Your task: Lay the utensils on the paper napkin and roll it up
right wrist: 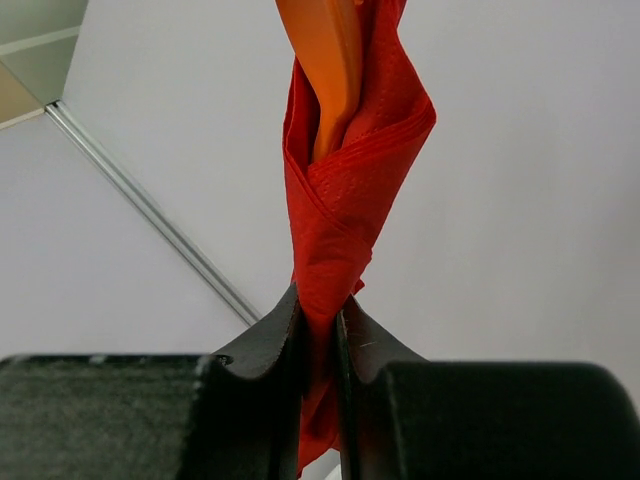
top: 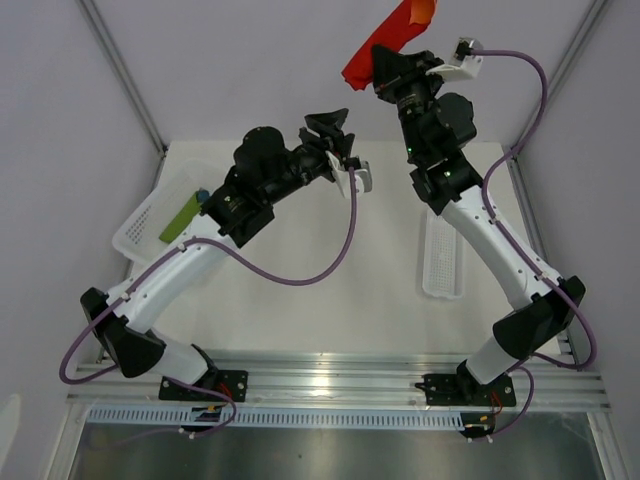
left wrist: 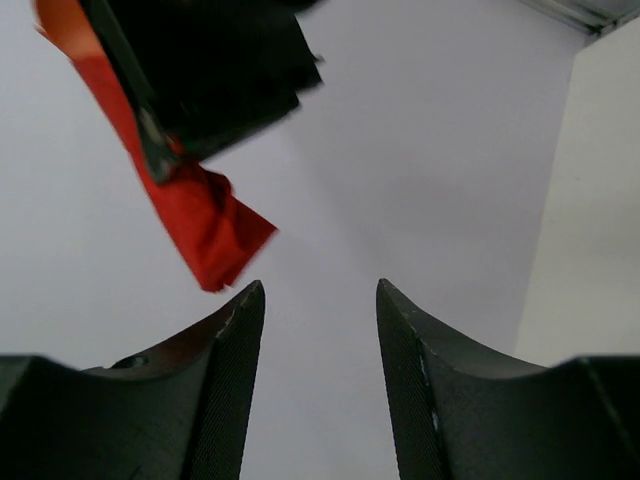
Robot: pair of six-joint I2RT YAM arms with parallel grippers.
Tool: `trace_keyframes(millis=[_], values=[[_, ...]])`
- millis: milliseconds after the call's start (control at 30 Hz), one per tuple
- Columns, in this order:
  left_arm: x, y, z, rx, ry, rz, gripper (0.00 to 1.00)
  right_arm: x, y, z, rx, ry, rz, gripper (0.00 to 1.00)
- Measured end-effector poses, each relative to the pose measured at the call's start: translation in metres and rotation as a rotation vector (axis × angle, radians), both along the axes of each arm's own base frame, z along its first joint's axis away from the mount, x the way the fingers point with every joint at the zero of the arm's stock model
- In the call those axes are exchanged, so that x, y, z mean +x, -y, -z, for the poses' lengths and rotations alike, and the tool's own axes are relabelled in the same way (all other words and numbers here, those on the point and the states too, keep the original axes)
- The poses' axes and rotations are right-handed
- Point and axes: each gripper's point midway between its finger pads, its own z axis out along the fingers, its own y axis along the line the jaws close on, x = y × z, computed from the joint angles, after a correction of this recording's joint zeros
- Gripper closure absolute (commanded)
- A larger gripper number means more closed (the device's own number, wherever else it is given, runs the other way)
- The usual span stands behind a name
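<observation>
Right gripper [right wrist: 318, 312] pinches the rolled paper napkin [right wrist: 345, 190] aloft, orange utensil [right wrist: 325, 60] poking from its top — left gripper [left wrist: 320, 300] spread, not touching it.

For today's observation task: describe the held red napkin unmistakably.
Find the right gripper, raised above the white table. It is shut on a bright red paper napkin roll with an orange plastic utensil poking out; the left gripper holds nothing.
</observation>
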Motion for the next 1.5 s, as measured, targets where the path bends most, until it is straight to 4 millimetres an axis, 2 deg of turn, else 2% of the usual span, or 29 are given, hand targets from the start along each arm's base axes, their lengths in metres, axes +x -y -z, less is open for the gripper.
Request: trace_keyframes(millis=[67,233,367,467,600,733,833,967,1367,1500], values=[[-0.006,0.007,-0.012,0.003,0.069,0.017,0.53,0.003,-0.002,0.009,0.006,-0.025,0.002,1.0],[-0.017,0.015,-0.032,0.01,0.195,0.031,0.57,0.009,-0.007,0.031,0.001,-0.079,0.003,1.0],[-0.018,0.015,-0.037,0.042,0.254,0.019,0.6,0.008,-0.007,0.04,0.006,-0.093,-0.002,1.0],[-0.016,0.013,-0.036,0.075,0.28,0.001,0.57,0.005,-0.005,0.046,0.006,-0.103,-0.004,1.0],[-0.01,0.009,-0.03,0.126,0.303,-0.028,0.57,-0.004,0.001,0.041,0.02,-0.089,-0.007,1.0],[-0.004,0.008,-0.013,0.187,0.302,-0.041,0.57,-0.016,0.008,0.025,0.045,-0.05,-0.011,1.0],[-0.003,0.007,-0.009,0.208,0.299,-0.046,0.59,-0.026,0.011,0.011,0.069,-0.009,-0.024,1.0],[-0.002,0.006,-0.009,0.22,0.312,-0.056,0.6,-0.032,0.007,0.005,0.073,0.012,-0.047,1.0],[-0.002,0.006,-0.026,0.213,0.397,-0.08,0.62,-0.034,0.001,0.005,0.061,0.018,-0.068,1.0],[0.002,0.009,-0.025,0.221,0.419,-0.083,0.62,-0.035,-0.001,0.006,0.048,0.021,-0.072,1.0]])
